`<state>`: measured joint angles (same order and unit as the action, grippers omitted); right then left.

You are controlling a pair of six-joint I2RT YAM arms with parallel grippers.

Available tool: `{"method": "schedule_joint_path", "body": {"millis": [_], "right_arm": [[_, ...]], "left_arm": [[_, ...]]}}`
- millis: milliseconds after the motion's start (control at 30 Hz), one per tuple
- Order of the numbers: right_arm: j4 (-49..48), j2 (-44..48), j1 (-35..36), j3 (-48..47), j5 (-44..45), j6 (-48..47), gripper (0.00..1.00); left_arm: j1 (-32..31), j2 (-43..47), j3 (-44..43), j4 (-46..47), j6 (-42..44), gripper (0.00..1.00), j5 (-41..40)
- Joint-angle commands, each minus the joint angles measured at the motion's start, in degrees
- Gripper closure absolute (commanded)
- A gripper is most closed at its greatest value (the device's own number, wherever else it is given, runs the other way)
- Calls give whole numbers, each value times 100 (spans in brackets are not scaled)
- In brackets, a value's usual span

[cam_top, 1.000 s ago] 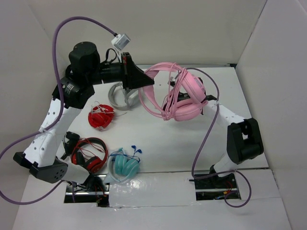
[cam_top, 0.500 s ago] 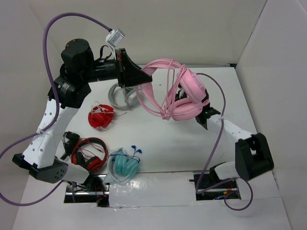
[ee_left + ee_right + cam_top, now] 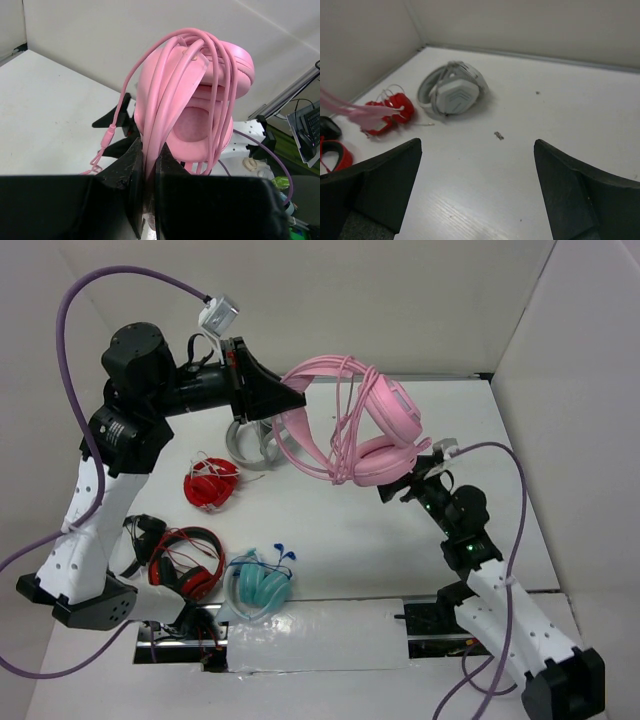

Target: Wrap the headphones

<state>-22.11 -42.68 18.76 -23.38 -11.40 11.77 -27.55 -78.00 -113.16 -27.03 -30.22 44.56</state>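
One set of large pale-pink over-ear headphones (image 3: pixel 378 430) hangs in the air above the white table top (image 3: pixel 330 530). It has two round, softly padded earcups and a smooth, flat plastic headband. Its one long thin pink cable (image 3: pixel 350 440) is looped several times over the band and down across the cups. In the left wrist view the plug end dangles free at about 8 o'clock of the cups. In the overhead view the black left gripper (image 3: pixel 298 400) sits at 9 o'clock of the cups, its two fingers pressed together on the headband and pinching it. The cups therefore hang out to the gripper's 3 o'clock. The black right gripper (image 3: pixel 476 142) is at 5 o'clock of the lower earcup, just beside it. Its two fingers are spread wide with nothing between them, and whether they brush the cup cannot be told. Five other sets lie on the table, among them a black one beside the red-and-black pair. One pair of grey-and-white hard-shelled headphones (image 3: pixel 250 445) lies at 6 o'clock of the left gripper. One small red wired headset, coiled into a tangle (image 3: pixel 210 483), lies at 8 o'clock of the grey pair. One pair of red-and-black over-ear headphones (image 3: pixel 185 562) lies nearer the arm bases. One smaller pair of teal headphones (image 3: pixel 258 585) lies just beside the red-and-black pair at its 4 o'clock.
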Motion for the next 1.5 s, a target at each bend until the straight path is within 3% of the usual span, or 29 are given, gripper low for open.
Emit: {"method": "schedule_joint_path", "body": {"millis": [0,267,400,600,800,1067,1200,1233,1467], "right_arm": [[-92,759,74,158,-519,-288,0],[550,902,741,-325,-1277,-1001,0],[445,516,1717,-475,-426,-1467,0],[-852,-326,2534,-632,680,-1784,0],[-1673,-663,2580,-554,1658,-1617,0],[-1508,-417,2615,-685,1203,-1695,6],[-1331,-496,2720,-818,964,-1801,17],[-1331,-531,2738,-826,938,-1810,25],[-1471,-821,2817,-888,832,-1766,26]], "left_arm": [[48,285,-162,620,-169,100,0],[66,390,-145,637,-177,100,18],[66,496,-83,664,-195,100,-17],[66,531,-48,619,-221,100,18],[66,549,-74,593,-230,100,27],[66,593,66,716,-300,100,80],[66,549,49,760,-362,100,159],[66,549,66,778,-388,100,141],[57,540,119,989,-520,100,308]]}}
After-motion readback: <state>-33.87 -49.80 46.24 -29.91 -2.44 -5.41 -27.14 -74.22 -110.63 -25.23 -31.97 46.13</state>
